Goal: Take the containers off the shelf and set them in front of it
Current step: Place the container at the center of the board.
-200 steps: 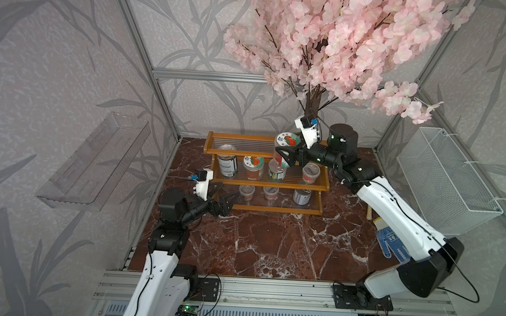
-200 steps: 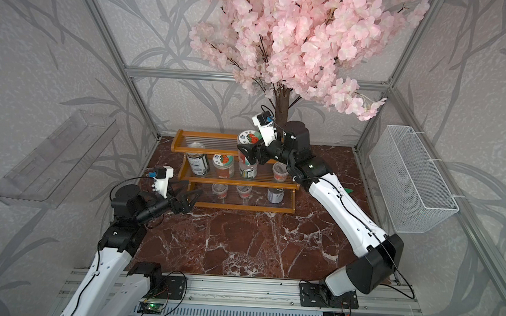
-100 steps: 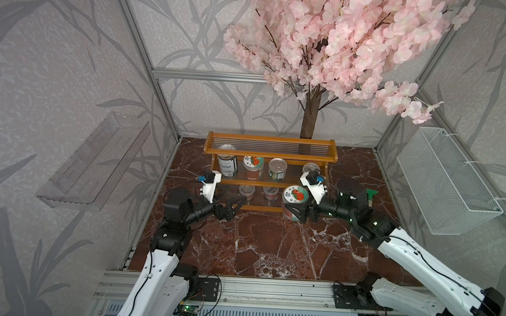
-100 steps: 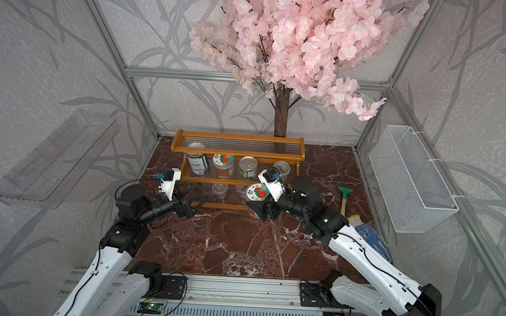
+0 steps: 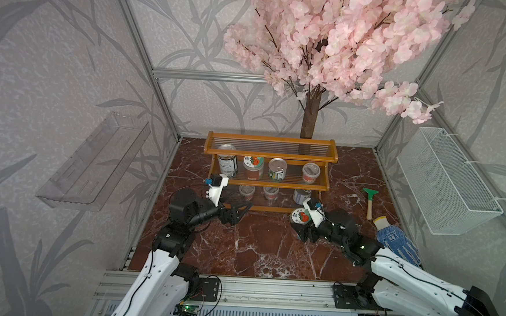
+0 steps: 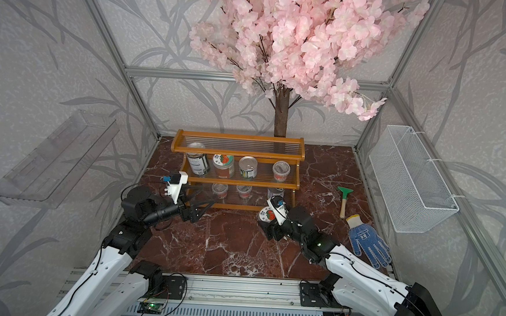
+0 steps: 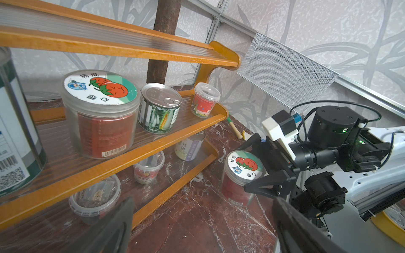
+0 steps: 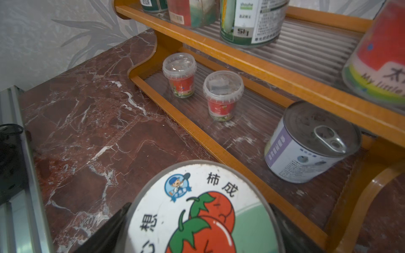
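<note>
At the shelf's (image 5: 268, 184) left front corner, the left gripper (image 5: 240, 214) hovers beside the bottom tier, jaws spread wide with nothing between them.

On the shelf's middle tier, left to right, stand:
- a tall tin (image 5: 227, 164)
- a shelf jar (image 5: 252, 167) with a tomato lid
- a short tin (image 5: 277, 170)
- a red cup (image 5: 310, 172)

On the shelf's bottom tier stand a left cup (image 5: 246, 191), a centre cup (image 5: 270, 193) and a low tin (image 5: 300, 197).

Just in front of the shelf's right end, the right gripper (image 7: 246, 168) clamps a matching front jar (image 5: 300, 217), one finger on each side. This jar is upright, off the shelf and low at the table (image 5: 255, 249). Whether its base touches the table cannot be told.

Right of the shelf, a scraper (image 5: 369, 203) lies flat on the table. A blue glove (image 5: 397, 241) lies farther forward from the shelf, near the scraper's handle.
</note>
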